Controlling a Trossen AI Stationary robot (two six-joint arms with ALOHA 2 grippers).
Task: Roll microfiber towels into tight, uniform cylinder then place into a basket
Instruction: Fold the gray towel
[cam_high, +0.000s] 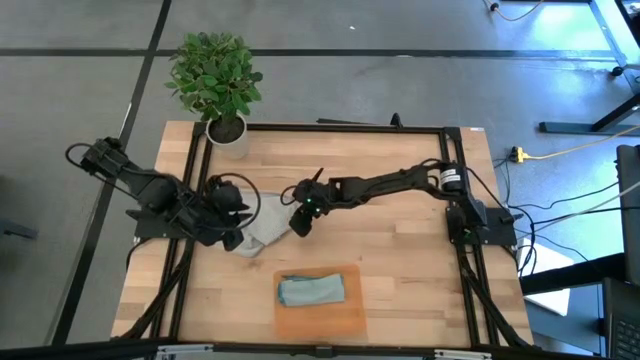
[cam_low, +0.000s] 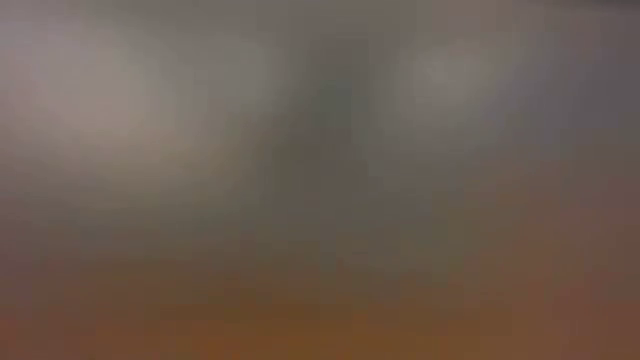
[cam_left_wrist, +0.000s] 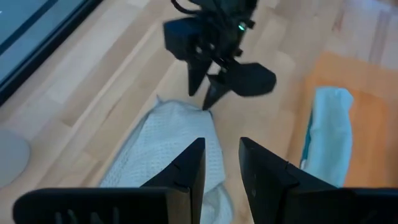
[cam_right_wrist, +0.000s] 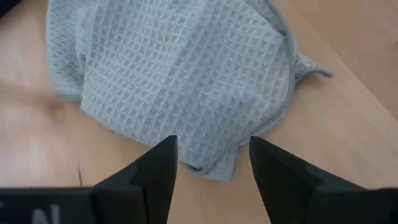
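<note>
A light grey microfiber towel (cam_high: 265, 228) lies crumpled, not rolled, on the wooden table left of centre. My right gripper (cam_right_wrist: 211, 168) is open and slants down at the towel's right edge (cam_right_wrist: 208, 163), which shows between its fingers. My left gripper (cam_left_wrist: 222, 165) is open over the towel's left end (cam_left_wrist: 155, 162) and clear of it. A pale blue-teal towel (cam_high: 311, 290) lies rolled up in the orange basket (cam_high: 350, 315) near the table's front edge. The low view shows only blur. My right gripper has its open fingertips (cam_left_wrist: 207, 104) right at the grey towel's right edge (cam_left_wrist: 200, 111), slanting down from the table's right side. I cannot tell whether they touch the cloth.
A white plant pot (cam_high: 228, 132) with a green plant stands at the table's far left corner. Black frame rails (cam_high: 330, 128) run along the table's far edge and its sides. Bare wood lies between the grey towel and the basket.
</note>
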